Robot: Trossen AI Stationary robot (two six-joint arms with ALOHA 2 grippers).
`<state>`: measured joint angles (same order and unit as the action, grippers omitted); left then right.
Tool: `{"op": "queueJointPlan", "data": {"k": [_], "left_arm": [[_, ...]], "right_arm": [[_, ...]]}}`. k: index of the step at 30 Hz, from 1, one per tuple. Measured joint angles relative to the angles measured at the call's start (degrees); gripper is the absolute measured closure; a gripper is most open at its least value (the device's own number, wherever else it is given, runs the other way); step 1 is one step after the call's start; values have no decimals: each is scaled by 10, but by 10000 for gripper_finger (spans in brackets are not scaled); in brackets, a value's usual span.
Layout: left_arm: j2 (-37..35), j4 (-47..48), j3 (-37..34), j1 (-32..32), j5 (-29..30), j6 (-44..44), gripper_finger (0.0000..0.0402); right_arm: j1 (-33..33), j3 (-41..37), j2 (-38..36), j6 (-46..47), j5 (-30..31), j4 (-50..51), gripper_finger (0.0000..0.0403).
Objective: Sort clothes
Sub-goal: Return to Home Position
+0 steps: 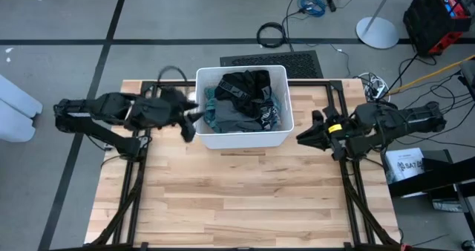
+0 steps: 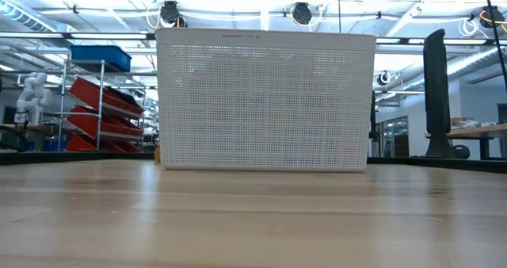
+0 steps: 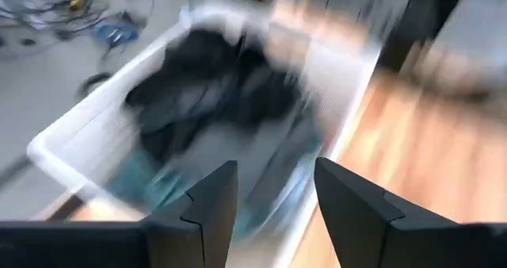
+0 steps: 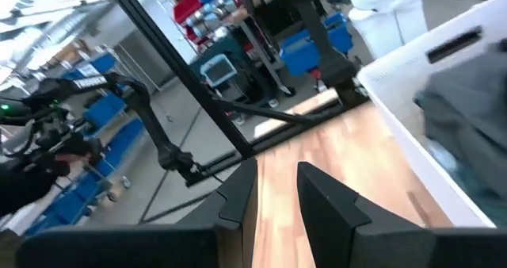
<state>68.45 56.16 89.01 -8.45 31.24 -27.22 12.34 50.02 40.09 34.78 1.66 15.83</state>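
My left gripper [image 3: 275, 166] is released, fingers apart and empty, just beside the left wall of the white bin [image 1: 245, 138]. My right gripper [image 4: 277, 169] is released, with a narrow gap and empty, near the bin's right wall. The clothes [image 1: 243, 102] lie heaped inside the bin, black over grey and teal

Soft cloth clothes [image 1: 241, 95], perforated plastic bin [image 2: 265, 101]

Robotics lab, industrial feel: metal racks w/ red bins [image 2: 99, 113] and a blue crate [image 2: 101, 58], fixtures [image 2: 301, 13] hung from open ceiling, loose cables [image 1: 312, 0] on grey floor [image 1: 59, 13], small white robot arm [image 2: 30, 93] on a far bench, wood worktable [image 1: 245, 199] up front.
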Motion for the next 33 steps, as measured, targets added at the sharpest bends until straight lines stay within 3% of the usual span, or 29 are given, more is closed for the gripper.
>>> {"op": "queueJointPlan", "data": {"k": [2,4,6,9,13,17,26,33], "left_arm": [[0,77,-3,-4,-16,10,224],[3,110,-10,-12,-65,-49,224],[3,95,-23,-24,-87,-53,224],[4,-17,-38,-55,-175,60,224],[-18,-160,-63,-58,-186,145,224],[-66,-211,-108,-47,-188,157,224],[-248,-401,-324,-44,-192,157,224],[-349,-487,-473,-43,-213,160,224]], "right_arm": [[0,0,-18,-8,7,26,323],[0,0,-31,-15,21,49,323],[0,0,-42,-20,33,61,323],[0,0,-54,-41,46,73,323],[0,0,-66,-53,47,80,323],[0,-10,-72,-52,46,80,323],[0,-98,-124,-55,42,18,323],[0,-189,-187,-52,47,-15,323]]}}
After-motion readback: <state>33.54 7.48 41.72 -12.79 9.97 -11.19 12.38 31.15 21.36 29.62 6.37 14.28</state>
